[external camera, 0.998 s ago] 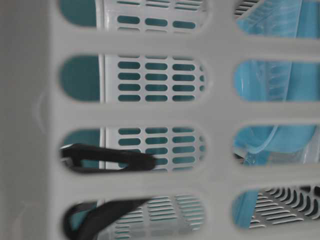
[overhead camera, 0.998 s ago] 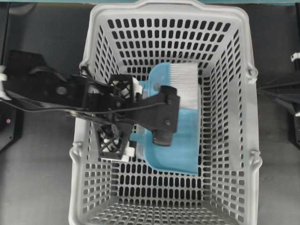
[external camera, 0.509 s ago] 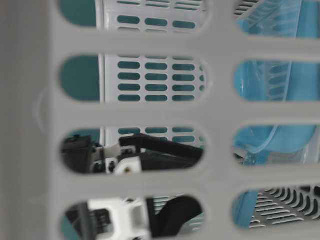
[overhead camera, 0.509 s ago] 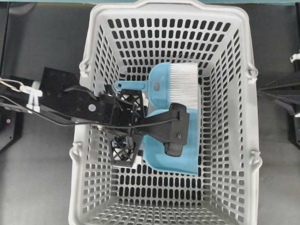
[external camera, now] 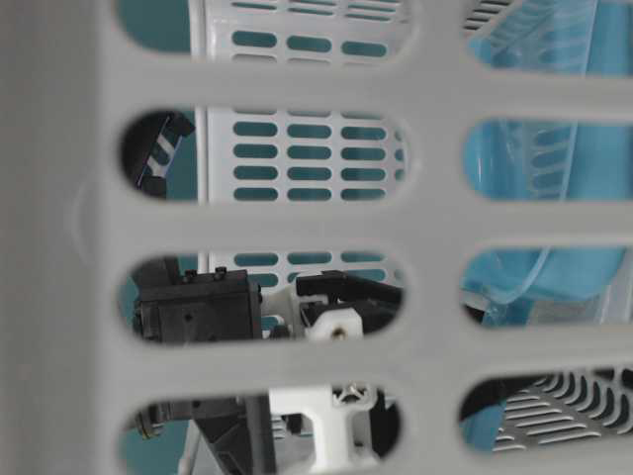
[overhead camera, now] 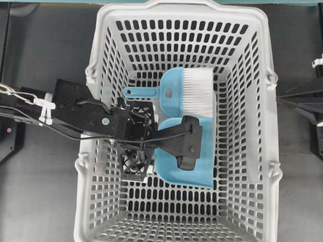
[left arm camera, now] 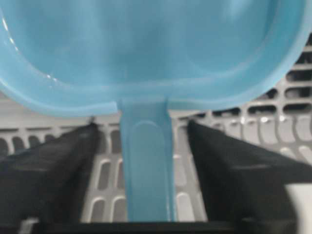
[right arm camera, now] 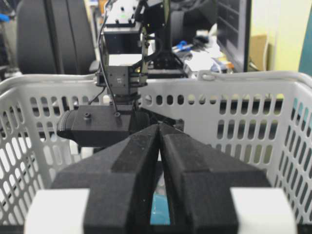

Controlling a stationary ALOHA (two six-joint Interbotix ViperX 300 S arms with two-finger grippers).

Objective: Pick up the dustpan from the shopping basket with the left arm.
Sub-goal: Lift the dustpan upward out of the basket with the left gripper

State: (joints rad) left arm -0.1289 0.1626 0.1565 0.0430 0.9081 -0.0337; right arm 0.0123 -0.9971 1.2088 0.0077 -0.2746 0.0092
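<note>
We see the basket [overhead camera: 176,20] standing on the dark worktop [overhead camera: 45,50], filling most of the overhead view. Inside it, on a clear plastic container, lies the dustpan [overhead camera: 199,169], its light blue tray toward the middle of the basket. A blue brush [overhead camera: 174,96] with white bristles rests just above it in that view, its handle pointing left.

The left arm [overhead camera: 86,117] reaches over the basket's left wall and down inside. Its camera block covers part of the dustpan from above. In the left wrist view the dustpan's thin handle [left arm camera: 146,165] runs straight down between the two black fingers [left arm camera: 48,170] of the left gripper [left arm camera: 145,168]. A gap shows on each side of the handle, so the jaws stand apart around it and are not pressing on it; nothing is grasped.

Through the basket's slots in the table-level view we make out the black wrist [external camera: 193,307] and a white part of the gripper low inside, with the dustpan's blue body [external camera: 534,158] to the right, blurred.

The right gripper [right arm camera: 160,146] sits outside the basket, facing its wall. Its two fingers meet along their length with only a hairline between them, clenched on nothing. Only the dark edge of the right arm [overhead camera: 308,108] shows at the right side of the overhead view.
</note>
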